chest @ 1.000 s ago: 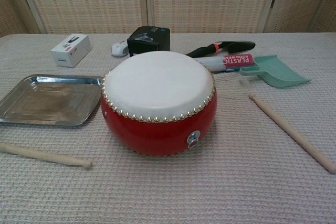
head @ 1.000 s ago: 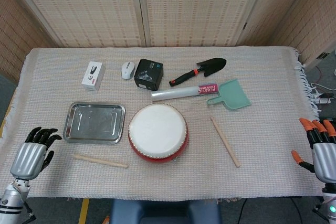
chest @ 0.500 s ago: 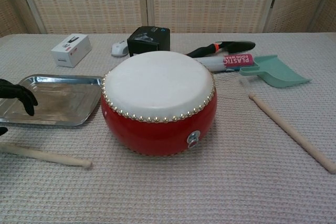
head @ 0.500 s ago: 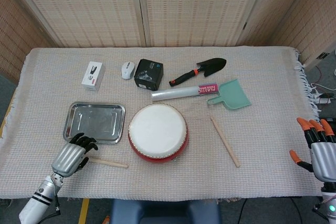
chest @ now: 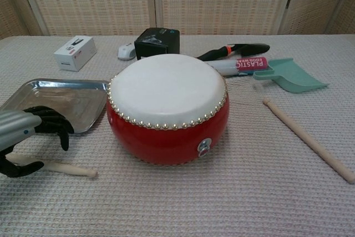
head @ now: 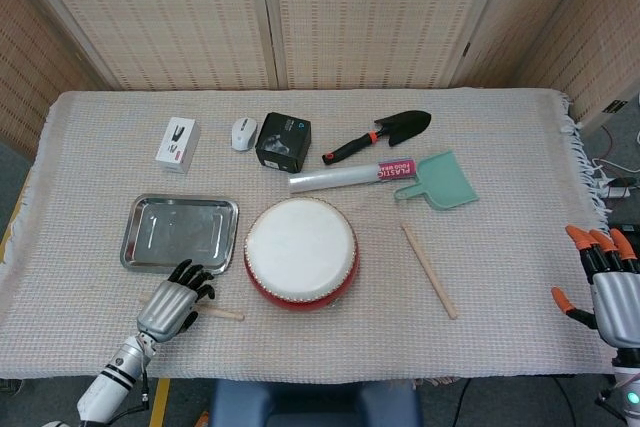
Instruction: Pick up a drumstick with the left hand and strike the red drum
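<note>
Table (head: 500,127) covered by a beige woven cloth (head: 100,147), fringe along its right edge. Behind it, folding screen panels (head: 370,7) of light woven cane in pale frames fill the back and angle in at both sides. Grey floor (head: 625,137) at right with white cables (head: 610,172). Yellow floor tape (head: 160,397) at the near edge, beside a blue-grey base, possibly a chair. Even indoor light.

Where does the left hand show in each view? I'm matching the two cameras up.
Head view: left hand, lower left, over the near drumstick, below the metal tray.
Chest view: left hand, far left edge, above that drumstick.
Shared landmark: the red drum to its right.
</note>
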{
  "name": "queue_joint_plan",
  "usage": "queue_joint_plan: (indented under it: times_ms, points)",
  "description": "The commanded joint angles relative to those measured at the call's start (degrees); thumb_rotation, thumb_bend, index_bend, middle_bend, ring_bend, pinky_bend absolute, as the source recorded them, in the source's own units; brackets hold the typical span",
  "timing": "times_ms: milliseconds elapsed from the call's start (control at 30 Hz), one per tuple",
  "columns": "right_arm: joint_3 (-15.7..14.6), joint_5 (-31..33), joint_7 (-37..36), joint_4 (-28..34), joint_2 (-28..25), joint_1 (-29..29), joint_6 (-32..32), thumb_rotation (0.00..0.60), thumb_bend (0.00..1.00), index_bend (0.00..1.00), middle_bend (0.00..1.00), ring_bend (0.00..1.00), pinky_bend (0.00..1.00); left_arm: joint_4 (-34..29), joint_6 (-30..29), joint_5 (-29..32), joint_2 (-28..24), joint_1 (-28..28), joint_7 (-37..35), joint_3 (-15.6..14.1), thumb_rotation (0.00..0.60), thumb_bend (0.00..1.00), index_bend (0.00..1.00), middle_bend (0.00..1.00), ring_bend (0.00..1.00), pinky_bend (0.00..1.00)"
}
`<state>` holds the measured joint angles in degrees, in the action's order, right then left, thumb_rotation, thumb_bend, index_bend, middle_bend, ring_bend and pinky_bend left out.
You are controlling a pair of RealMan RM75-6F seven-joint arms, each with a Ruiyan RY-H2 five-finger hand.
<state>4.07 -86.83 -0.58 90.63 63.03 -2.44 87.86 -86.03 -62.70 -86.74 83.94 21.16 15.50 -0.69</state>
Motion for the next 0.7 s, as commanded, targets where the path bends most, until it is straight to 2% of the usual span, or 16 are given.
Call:
queue_joint_plan:
  times_ms: [33, 367, 700]
  points:
    - [0.0, 0.0, -0.2, -0.1, 0.0, -0.1, -0.1, 0.600, 0.25, 0.08, 0.13, 0.00, 0.03, 0.0, -0.5, 0.6, 0.8, -0.3, 0.6, -0.3, 0.600, 0.32, 0.42, 0.18, 0.06, 0.01]
    - [-0.1, 0.2, -1.6, -0.7, 0.0, -0.4, -1.2, 0.600, 0.25, 0.08, 0.13, 0.00, 0.03, 2.2, -2.1, 3.6, 4.9, -1.4, 3.1, 0.1, 0.600, 0.32, 0.48, 0.18, 0.04, 0.01]
    - [-0.2, 0.4, -2.5, -1.3, 0.1, -0.5, -1.6, 0.600, 0.25, 0.08, 0.13, 0.00, 0.03, 2.8, -1.5, 5.0, 5.8, -1.0, 3.7, 0.1, 0.600, 0.31, 0.50, 0.18, 0.04, 0.01]
